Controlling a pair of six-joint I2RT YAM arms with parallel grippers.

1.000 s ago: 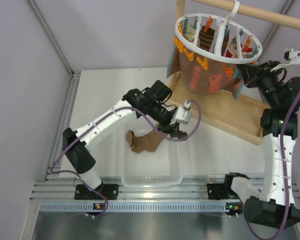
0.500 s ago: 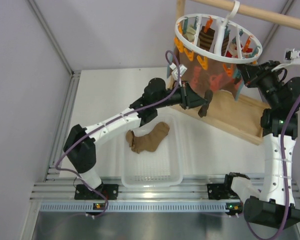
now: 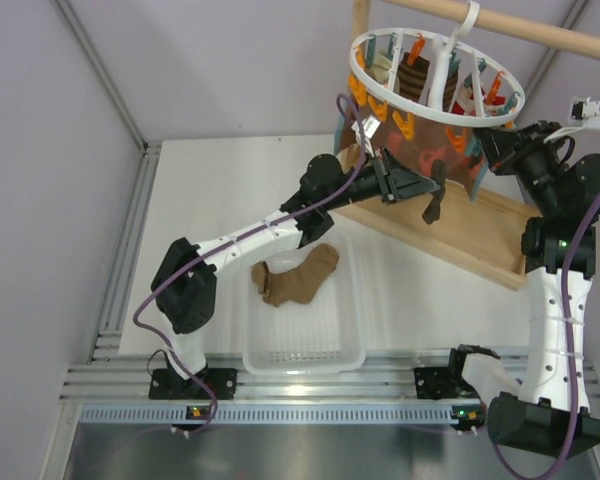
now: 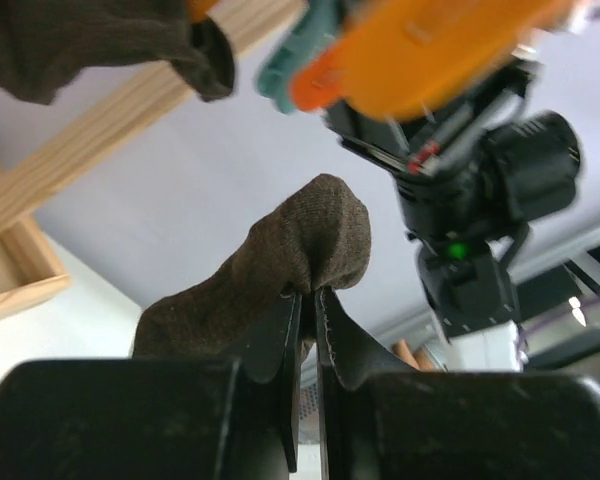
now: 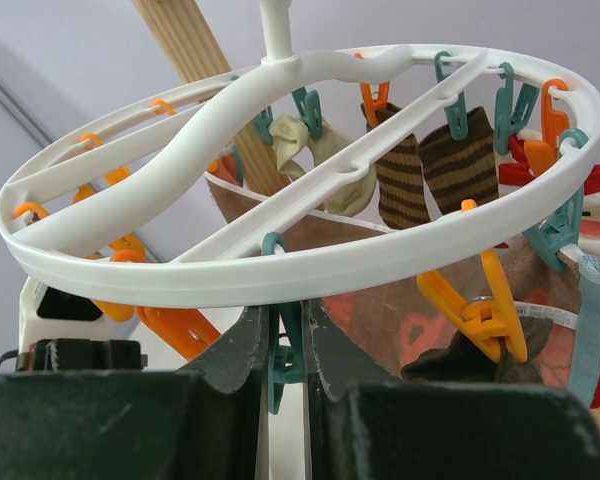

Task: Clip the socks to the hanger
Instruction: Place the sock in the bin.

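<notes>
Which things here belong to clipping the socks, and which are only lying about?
Job: hanger, dark sock in left gripper, tan sock, teal peg in right gripper.
Lying about: basket, printed cloth, wooden frame.

Left tool point(image 4: 308, 296) pinches dark sock point(image 4: 302, 238) beneath orange peg point(image 4: 432, 48).

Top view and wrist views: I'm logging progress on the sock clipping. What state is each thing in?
hanger, hooked on wooden rod.
left gripper, shut on dark sock.
dark sock, held up under hanger, unclipped.
right gripper, shut on teal peg.
striped socks, clipped to hanger.
tan sock, lying in white basket.
</notes>
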